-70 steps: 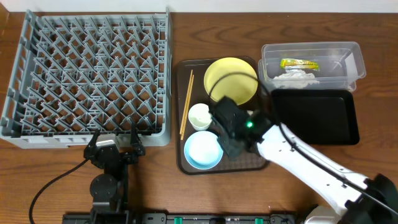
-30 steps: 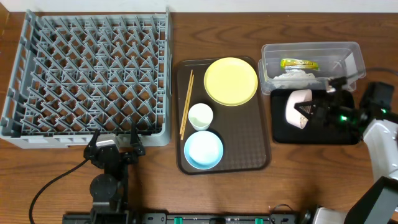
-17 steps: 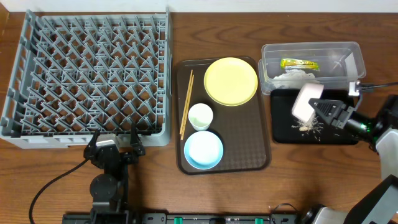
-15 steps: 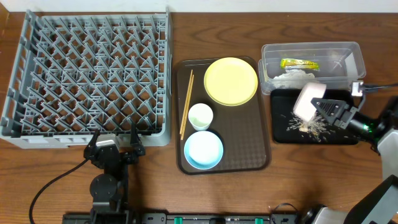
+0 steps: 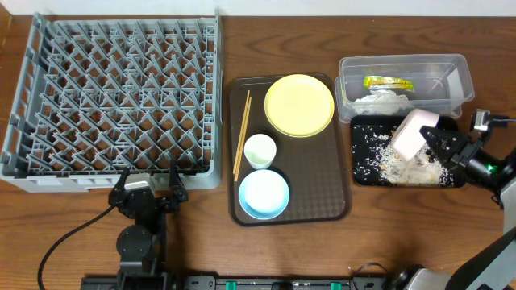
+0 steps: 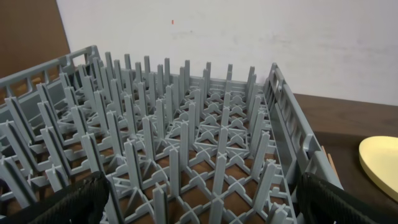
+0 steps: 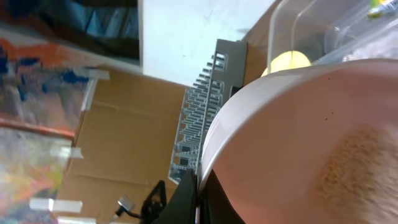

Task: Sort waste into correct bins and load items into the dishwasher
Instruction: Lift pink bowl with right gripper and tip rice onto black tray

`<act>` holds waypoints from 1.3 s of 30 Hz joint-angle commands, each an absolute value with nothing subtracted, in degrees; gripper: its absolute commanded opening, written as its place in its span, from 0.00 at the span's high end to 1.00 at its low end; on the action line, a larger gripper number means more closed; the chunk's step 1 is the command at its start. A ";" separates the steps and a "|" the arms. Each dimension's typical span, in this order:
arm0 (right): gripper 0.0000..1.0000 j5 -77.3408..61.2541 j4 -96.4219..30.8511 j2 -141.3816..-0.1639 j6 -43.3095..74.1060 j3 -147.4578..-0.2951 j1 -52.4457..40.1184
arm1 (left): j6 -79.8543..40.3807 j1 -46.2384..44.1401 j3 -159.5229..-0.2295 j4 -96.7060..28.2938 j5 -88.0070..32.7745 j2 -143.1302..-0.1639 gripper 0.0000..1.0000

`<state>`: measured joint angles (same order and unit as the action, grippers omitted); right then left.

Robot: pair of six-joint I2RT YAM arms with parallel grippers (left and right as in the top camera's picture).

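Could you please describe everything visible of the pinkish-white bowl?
The round, smooth pinkish-white bowl is tipped on its side above the flat black rectangular tray, its rim clamped in the shut right gripper. The wrist view shows a tan speckled patch on its surface. Loose whitish rice scraps lie scattered on the tray below it; whether it touches them is unclear.

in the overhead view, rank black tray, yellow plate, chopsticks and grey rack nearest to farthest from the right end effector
1. black tray, beneath the right end effector
2. yellow plate, back of brown serving tray
3. chopsticks, that tray's left edge
4. grey rack, far left
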<state>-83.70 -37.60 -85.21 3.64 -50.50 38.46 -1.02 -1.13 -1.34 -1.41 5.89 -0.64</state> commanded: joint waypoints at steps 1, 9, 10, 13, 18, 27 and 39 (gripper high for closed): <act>0.99 -82.89 -37.50 -84.01 9.72 -50.41 39.42 | -0.01 -1.04 -0.23 -3.62 6.22 -0.62 0.03; 0.99 -80.23 -37.50 -84.01 15.44 -50.41 39.35 | -0.01 -1.04 -0.23 -3.62 6.22 -0.64 0.03; 0.99 -81.93 -37.47 -83.99 15.66 -50.41 39.35 | -0.01 -1.04 -0.23 -3.62 6.22 -0.64 0.03; 0.99 -81.71 -37.04 -83.99 15.62 -50.41 39.35 | -0.01 -1.04 -0.23 -3.62 6.22 -0.64 0.03; 0.99 -84.33 -36.58 -83.90 14.66 -50.41 39.24 | -0.01 -1.04 -0.23 -3.62 6.22 -0.64 0.03; 0.99 -88.62 -30.81 -83.90 14.13 -50.41 39.38 | -0.01 -1.04 -0.23 -3.62 6.22 -0.62 0.03; 0.99 -87.39 -32.27 -83.37 19.94 -50.41 38.52 | -0.01 -1.04 -0.23 -3.62 6.22 -0.64 0.03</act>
<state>-86.54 -32.12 -85.10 18.06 -50.50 39.13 -1.02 -1.13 -1.34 -1.41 5.89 -0.64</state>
